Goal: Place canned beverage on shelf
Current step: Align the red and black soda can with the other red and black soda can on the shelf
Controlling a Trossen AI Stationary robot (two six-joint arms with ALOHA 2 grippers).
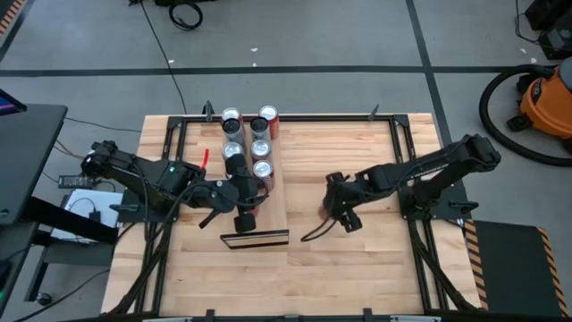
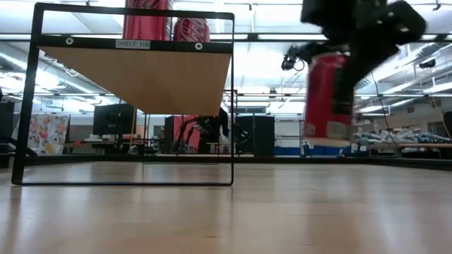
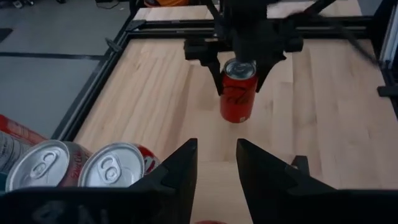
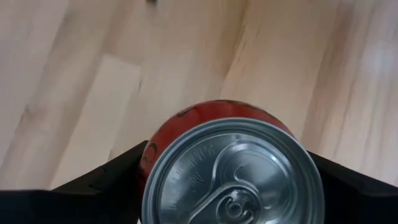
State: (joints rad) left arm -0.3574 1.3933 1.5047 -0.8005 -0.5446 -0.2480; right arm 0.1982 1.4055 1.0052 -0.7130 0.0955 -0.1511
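Red can (image 4: 230, 168) between right gripper (image 3: 239, 78) fingers, above tabletop (image 3: 155, 99)

Even overhead ceiling light; soft shadows beneath the shelf (image 2: 141, 77). Motion blur smears the red can (image 2: 328, 99) right of the shelf; background room bright, hazy.

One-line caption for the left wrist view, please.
Right tool holds a red can above the table; left tool waits by shelved cans.

The butcher-block table (image 1: 357, 268) carries the shelf (image 1: 268, 210), left of the right gripper (image 1: 340, 215), with cans (image 1: 260, 148) standing on it in two rows.
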